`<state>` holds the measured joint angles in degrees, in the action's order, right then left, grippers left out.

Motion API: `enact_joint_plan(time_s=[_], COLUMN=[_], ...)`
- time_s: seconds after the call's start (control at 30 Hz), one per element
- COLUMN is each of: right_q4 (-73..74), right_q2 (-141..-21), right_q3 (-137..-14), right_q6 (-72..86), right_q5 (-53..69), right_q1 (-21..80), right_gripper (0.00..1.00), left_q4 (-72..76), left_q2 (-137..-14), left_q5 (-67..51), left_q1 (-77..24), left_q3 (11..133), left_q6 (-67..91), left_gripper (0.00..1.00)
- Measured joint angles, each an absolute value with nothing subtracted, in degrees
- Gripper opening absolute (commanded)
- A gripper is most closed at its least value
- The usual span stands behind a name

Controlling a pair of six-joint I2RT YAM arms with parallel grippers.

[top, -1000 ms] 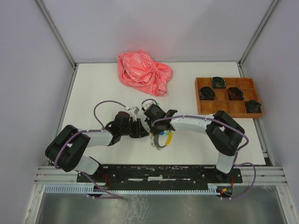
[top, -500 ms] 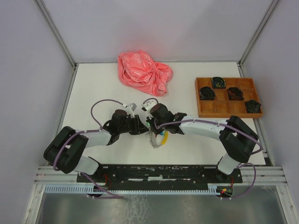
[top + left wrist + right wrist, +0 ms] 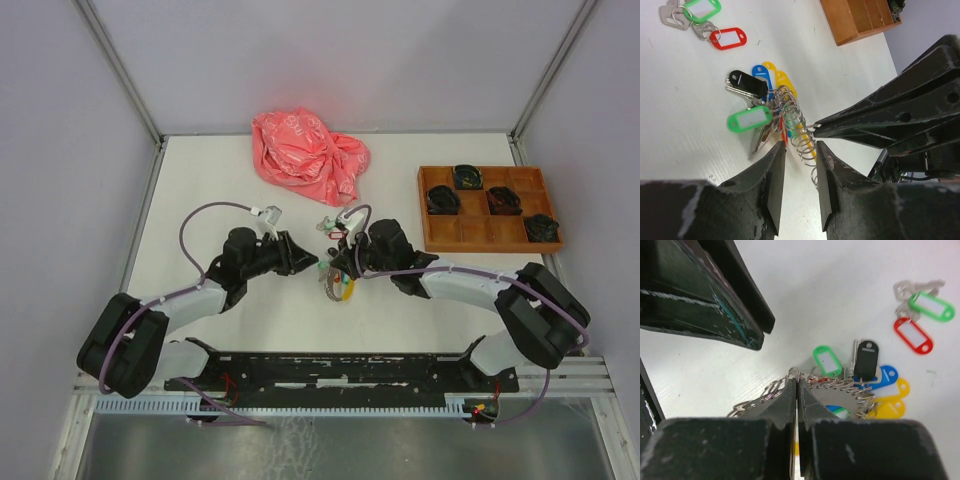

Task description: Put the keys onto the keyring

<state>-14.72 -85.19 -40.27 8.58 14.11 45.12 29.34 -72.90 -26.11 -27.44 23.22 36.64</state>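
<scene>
Two loose silver keys lie on the white table behind the grippers (image 3: 330, 224), one with a green tag (image 3: 702, 10) and one with a red tag (image 3: 729, 38). Both also show in the right wrist view: green (image 3: 932, 306), red (image 3: 912, 335). The keyring (image 3: 338, 286) is a big ring of small wire rings carrying keys with green, black, blue and yellow tags (image 3: 774, 107). My right gripper (image 3: 797, 378) is shut on a wire ring at the keyring's edge. My left gripper (image 3: 800, 146) is open and empty, its tips just short of the rings.
A crumpled pink plastic bag (image 3: 308, 155) lies at the back of the table. A wooden compartment tray (image 3: 487, 230) with dark objects in it stands at the right. The two grippers face each other closely at the table's middle (image 3: 322, 267).
Both arms have stretched out higher and wider. The right gripper and the keyring moved slightly farther from the bases. The left gripper rose, staying just to the left of the ring.
</scene>
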Motion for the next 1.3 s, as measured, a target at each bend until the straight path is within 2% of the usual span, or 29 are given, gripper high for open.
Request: enact_joint_plan(time_s=[0.3,0.57,1.0,1.3], right_q4=[-33.2,-39.9,-44.2,-51.0], right_q2=[-81.7,-81.7,-84.3,-86.4], right_q3=[-34.0,-34.2,-33.5,-33.0], right_q6=[3.6,1.7,2.5,5.3], right_q5=[23.0,28.3,27.1,25.4], right_q1=[40.1,39.0,38.5,37.3], right_gripper=[0.04,0.04,0.01,0.01], left_q4=[28.7,28.4,25.9,30.8], left_q2=[-73.4,-72.7,-75.3,-71.0], left_q5=[-27.8,-27.7,-27.8,-36.0], left_q1=[-27.4,-27.4,-29.8,-33.6], left_q3=[28.1,30.0,32.0,27.3], left_q6=[35.0,32.6,31.0,29.9], left_gripper=[0.38,0.36,0.35,0.34])
